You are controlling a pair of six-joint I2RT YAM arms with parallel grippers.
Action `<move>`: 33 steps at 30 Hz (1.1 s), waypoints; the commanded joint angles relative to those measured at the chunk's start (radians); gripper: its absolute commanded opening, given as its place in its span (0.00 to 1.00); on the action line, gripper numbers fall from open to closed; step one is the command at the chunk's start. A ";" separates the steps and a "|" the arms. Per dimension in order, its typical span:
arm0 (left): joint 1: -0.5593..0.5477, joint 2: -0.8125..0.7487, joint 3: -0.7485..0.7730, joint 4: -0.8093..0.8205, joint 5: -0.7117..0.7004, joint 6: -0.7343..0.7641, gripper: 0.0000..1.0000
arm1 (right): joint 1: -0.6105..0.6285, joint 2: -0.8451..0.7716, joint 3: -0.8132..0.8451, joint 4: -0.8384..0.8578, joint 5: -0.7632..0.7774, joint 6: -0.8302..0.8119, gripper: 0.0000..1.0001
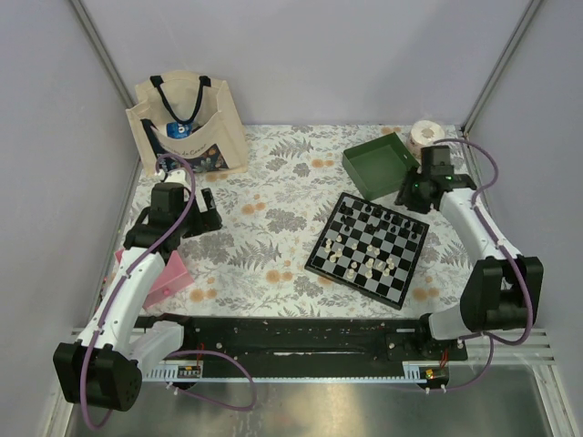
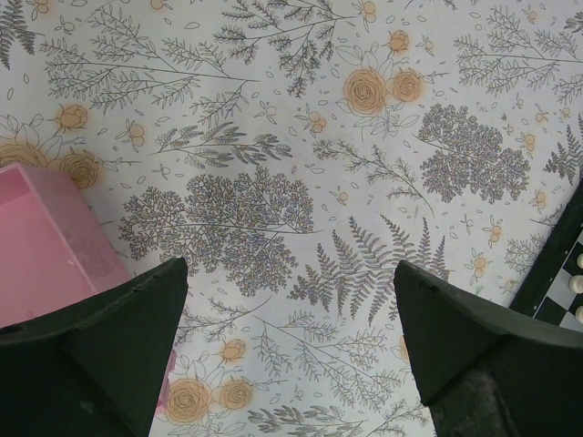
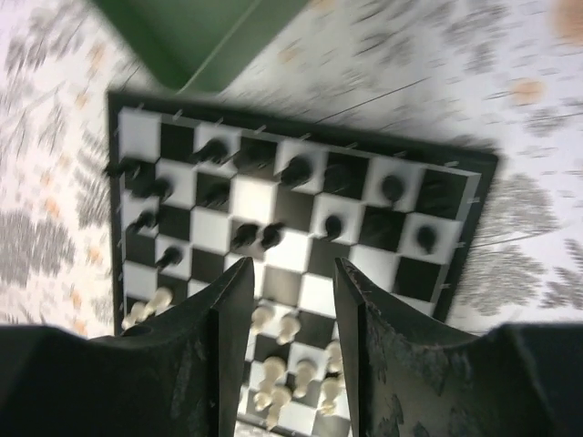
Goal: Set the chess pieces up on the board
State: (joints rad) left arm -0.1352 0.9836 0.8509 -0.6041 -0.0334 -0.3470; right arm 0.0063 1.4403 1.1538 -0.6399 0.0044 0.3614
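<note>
The black-and-white board (image 1: pixel 357 284) lies right of centre on the flowered cloth. Black chess pieces (image 1: pixel 357 215) stand on its far rows and cream-white pieces (image 1: pixel 375 268) cluster on its near rows. My right gripper (image 1: pixel 407 198) hovers over the board's far right corner, open and empty. In the blurred right wrist view its jaws (image 3: pixel 293 266) stand apart above the board (image 3: pixel 474 164), with black pieces (image 3: pixel 296 170) ahead and white pieces (image 3: pixel 288 326) below. My left gripper (image 1: pixel 211 211) is open wide and empty over bare cloth (image 2: pixel 291 273). The board's corner (image 2: pixel 556 291) shows at the right edge there.
A green tray (image 1: pixel 355 173) sits behind the board, seen also in the right wrist view (image 3: pixel 191 36). A roll of tape (image 1: pixel 426 135) is at the back right, a tote bag (image 1: pixel 187 127) at the back left. A pink box (image 1: pixel 168 278) lies near the left arm (image 2: pixel 46 237).
</note>
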 commanded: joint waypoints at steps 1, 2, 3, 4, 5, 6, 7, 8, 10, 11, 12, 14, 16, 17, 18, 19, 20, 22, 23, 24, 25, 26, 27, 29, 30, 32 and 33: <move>0.003 -0.011 0.036 0.032 0.013 0.009 0.99 | 0.144 0.025 0.018 -0.021 -0.023 0.022 0.48; 0.003 -0.013 0.037 0.032 0.013 0.009 0.99 | 0.164 0.031 0.012 -0.014 -0.024 0.033 0.47; 0.003 -0.016 0.037 0.030 0.013 0.011 0.99 | 0.181 0.040 0.007 -0.007 -0.021 0.042 0.45; 0.003 -0.017 0.034 0.032 0.012 0.009 0.99 | 0.191 0.052 0.001 -0.004 -0.023 0.050 0.44; 0.003 -0.017 0.034 0.032 0.010 0.009 0.99 | 0.208 0.061 0.001 -0.004 -0.024 0.051 0.44; 0.005 -0.017 0.034 0.030 0.009 0.009 0.99 | 0.218 0.075 0.003 0.000 -0.026 0.054 0.44; 0.003 -0.019 0.036 0.029 0.010 0.009 0.99 | 0.227 0.090 0.004 -0.001 -0.032 0.056 0.44; 0.003 -0.020 0.037 0.029 0.010 0.009 0.99 | 0.236 0.109 0.006 0.002 -0.034 0.057 0.44; 0.003 -0.022 0.036 0.032 0.007 0.009 0.99 | 0.250 0.130 0.010 0.006 -0.034 0.059 0.44; 0.003 -0.025 0.034 0.032 0.006 0.009 0.99 | 0.254 0.140 0.015 0.008 -0.035 0.057 0.44; 0.003 -0.023 0.034 0.032 0.004 0.009 0.99 | 0.261 0.150 0.026 0.009 -0.038 0.057 0.43; 0.003 -0.025 0.033 0.030 0.004 0.009 0.99 | 0.273 0.164 0.046 0.012 -0.038 0.057 0.43; 0.003 -0.023 0.033 0.032 0.003 0.009 0.99 | 0.287 0.187 0.076 0.011 -0.044 0.059 0.45; 0.003 -0.023 0.033 0.032 0.000 0.011 0.99 | 0.297 0.202 0.098 0.006 -0.038 0.057 0.45; 0.003 -0.020 0.033 0.029 0.001 0.011 0.99 | 0.307 0.216 0.116 0.003 -0.035 0.057 0.46; 0.003 -0.020 0.034 0.030 0.001 0.009 0.99 | 0.316 0.238 0.136 -0.001 -0.027 0.054 0.46; 0.003 -0.020 0.033 0.030 0.001 0.009 0.99 | 0.320 0.259 0.161 -0.010 -0.021 0.051 0.47; 0.003 -0.019 0.033 0.032 0.001 0.011 0.99 | 0.327 0.296 0.201 -0.014 -0.029 0.039 0.48; 0.003 -0.020 0.033 0.030 0.000 0.011 0.99 | 0.333 0.313 0.219 -0.018 -0.029 0.034 0.48; 0.003 -0.020 0.034 0.030 -0.002 0.013 0.99 | 0.337 0.328 0.234 -0.020 -0.030 0.030 0.48; 0.003 -0.020 0.034 0.030 -0.005 0.013 0.99 | 0.342 0.344 0.250 -0.023 -0.030 0.024 0.48; 0.003 -0.020 0.034 0.029 -0.008 0.011 0.99 | 0.342 0.359 0.270 -0.032 -0.029 0.019 0.48; 0.003 -0.019 0.034 0.027 -0.010 0.013 0.99 | 0.343 0.371 0.282 -0.038 -0.027 0.013 0.48; 0.003 -0.017 0.034 0.029 -0.013 0.013 0.99 | 0.345 0.394 0.300 -0.038 -0.044 -0.007 0.48; 0.003 -0.016 0.036 0.027 -0.013 0.013 0.99 | 0.345 0.407 0.314 -0.037 -0.059 -0.016 0.49; 0.003 -0.013 0.036 0.029 -0.014 0.013 0.99 | 0.351 0.431 0.339 -0.047 -0.057 -0.025 0.49; 0.003 -0.011 0.036 0.029 -0.014 0.014 0.99 | 0.353 0.445 0.355 -0.061 -0.055 -0.032 0.49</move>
State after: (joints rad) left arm -0.1352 0.9817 0.8509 -0.6041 -0.0372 -0.3439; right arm 0.3428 1.8458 1.4311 -0.6651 -0.0303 0.3733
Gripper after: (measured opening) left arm 0.988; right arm 0.483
